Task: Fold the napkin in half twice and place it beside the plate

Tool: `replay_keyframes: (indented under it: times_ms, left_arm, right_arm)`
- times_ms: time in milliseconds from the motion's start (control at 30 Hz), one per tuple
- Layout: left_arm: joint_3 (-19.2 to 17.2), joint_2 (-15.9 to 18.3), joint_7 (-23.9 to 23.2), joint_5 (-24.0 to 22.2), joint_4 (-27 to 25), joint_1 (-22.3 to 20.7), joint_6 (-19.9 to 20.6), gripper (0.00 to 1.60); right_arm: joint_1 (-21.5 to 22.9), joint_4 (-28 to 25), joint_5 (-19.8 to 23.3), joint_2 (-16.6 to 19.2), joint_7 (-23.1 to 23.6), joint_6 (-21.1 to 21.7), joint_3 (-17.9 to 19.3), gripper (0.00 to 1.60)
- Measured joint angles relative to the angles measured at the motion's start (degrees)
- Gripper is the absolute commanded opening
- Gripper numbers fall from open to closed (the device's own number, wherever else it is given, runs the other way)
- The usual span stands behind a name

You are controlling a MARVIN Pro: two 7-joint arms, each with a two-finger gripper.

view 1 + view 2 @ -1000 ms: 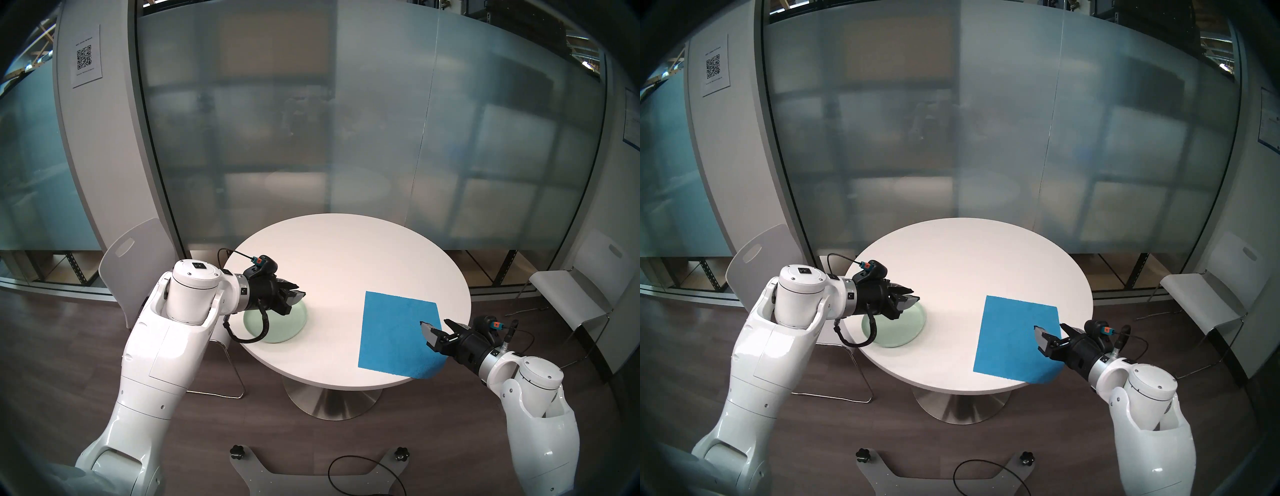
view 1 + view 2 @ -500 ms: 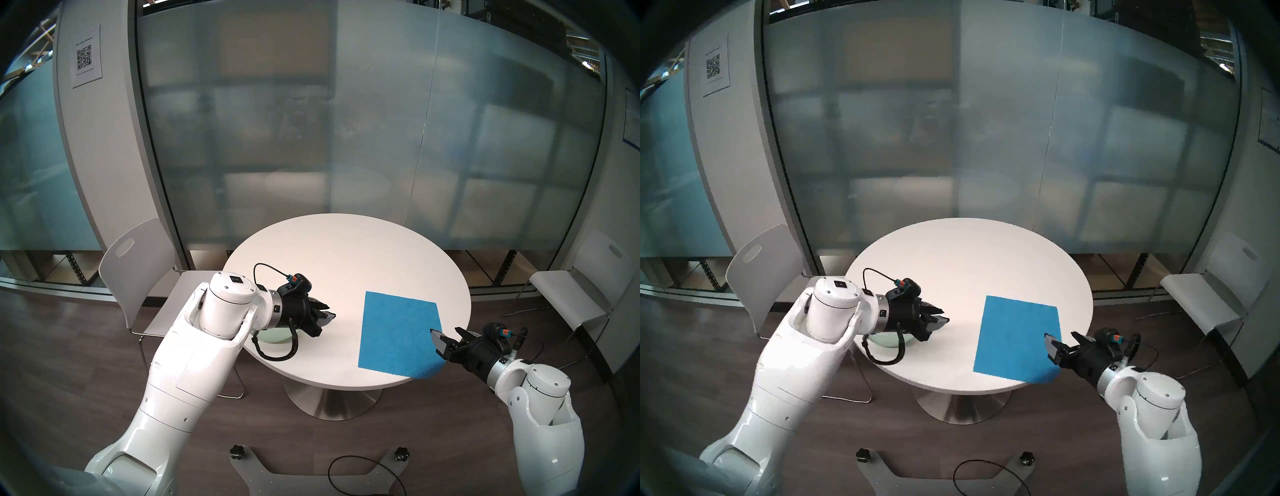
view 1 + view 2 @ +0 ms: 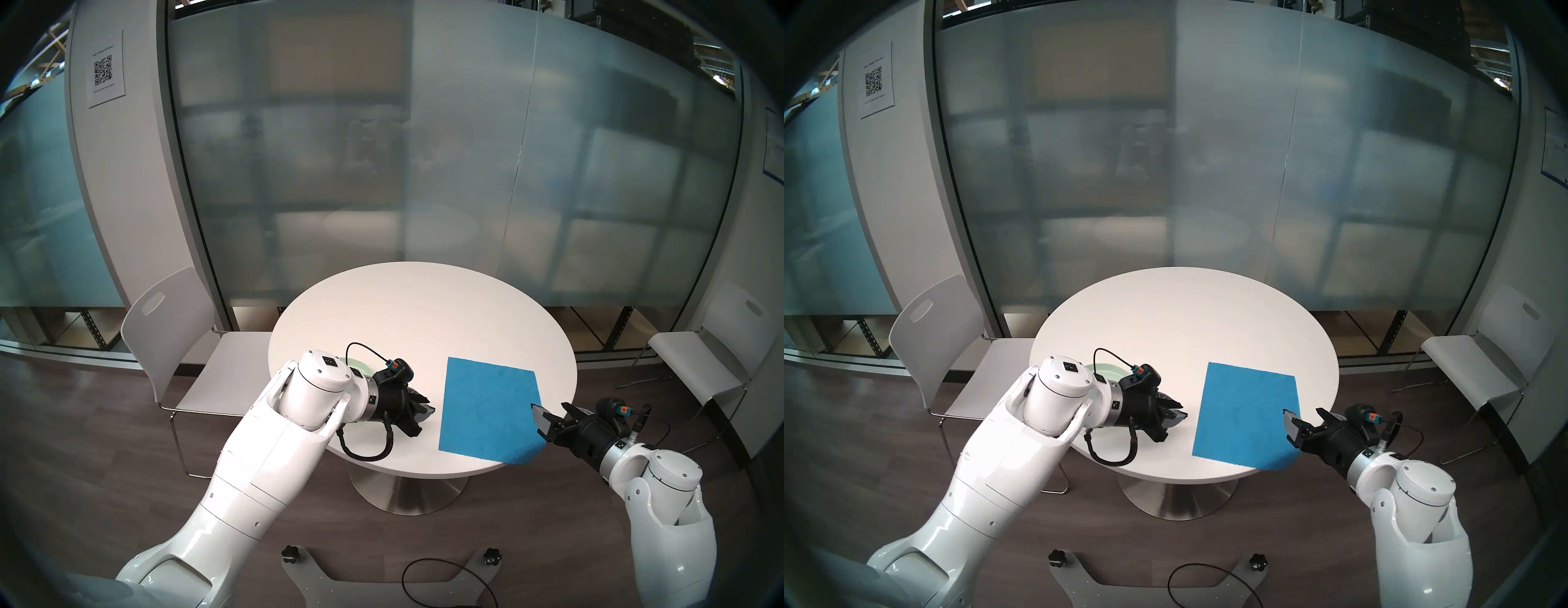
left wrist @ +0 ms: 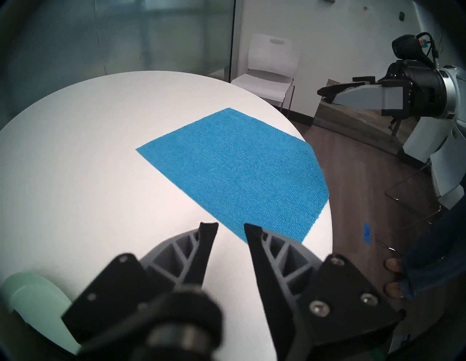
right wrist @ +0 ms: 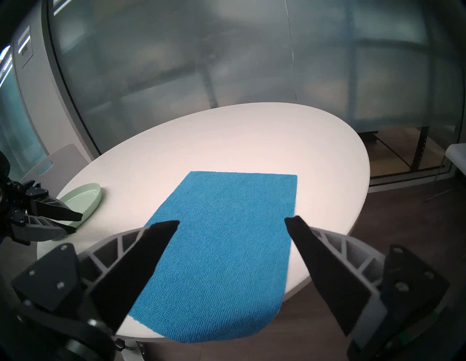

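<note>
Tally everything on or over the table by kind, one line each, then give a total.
Napkin, blue, spread flat: 1
Plate, pale green: 1
Grippers, left gripper and right gripper, both empty: 2
Total: 4

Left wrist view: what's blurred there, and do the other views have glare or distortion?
Left wrist: the plate and the left claw base are soft; the napkin is sharp. Head views: fisheye bends the frosted glass wall. Right wrist: mild glare on the table.

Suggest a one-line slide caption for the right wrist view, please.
Open right gripper poised over the unfolded bright blue terry napkin on the round white table, pale mint-green plate far left.
</note>
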Motion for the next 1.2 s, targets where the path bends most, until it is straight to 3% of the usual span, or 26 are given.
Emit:
replay_keyframes:
  times_ms: [567,1200]
  left_arm:
    - [3.70,-4.65,2.45,0.55,8.80,-4.26,-1.48,0.88]
    - [7.03,-6.96,4.32,1.06,16.86,-8.68,-4.19,0.88]
  right_arm:
    - [0.02,-0.22,0.05,-0.80,0.96,-0.19,0.34,1.60]
    - [0.11,-0.10,-0.06,-1.12,1.66,-0.33,0.75,1.60]
